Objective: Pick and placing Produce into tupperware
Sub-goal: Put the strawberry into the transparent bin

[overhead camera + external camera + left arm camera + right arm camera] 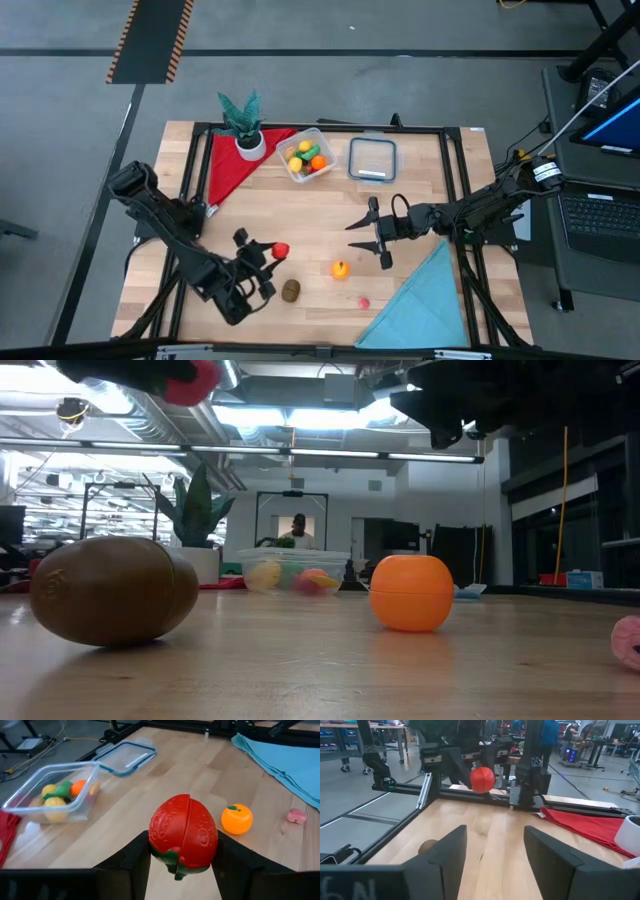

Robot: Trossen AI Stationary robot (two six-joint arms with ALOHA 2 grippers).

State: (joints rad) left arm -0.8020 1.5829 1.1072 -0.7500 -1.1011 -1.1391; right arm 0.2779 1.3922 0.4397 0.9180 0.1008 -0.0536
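Gripping a red strawberry-like toy (183,834) across its middle, the left tool (182,857) holds it above the counter (320,210) left of centre. It looks light, hard and slick; the bulge is the safest hold. The tupperware (308,154), already holding produce, sits by the back edge. The right tool (377,233) hovers mid-counter, jaws parted and empty.

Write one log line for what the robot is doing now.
left pincer: shut on red fruit, lifted | right pincer: open, empty | container: partly filled
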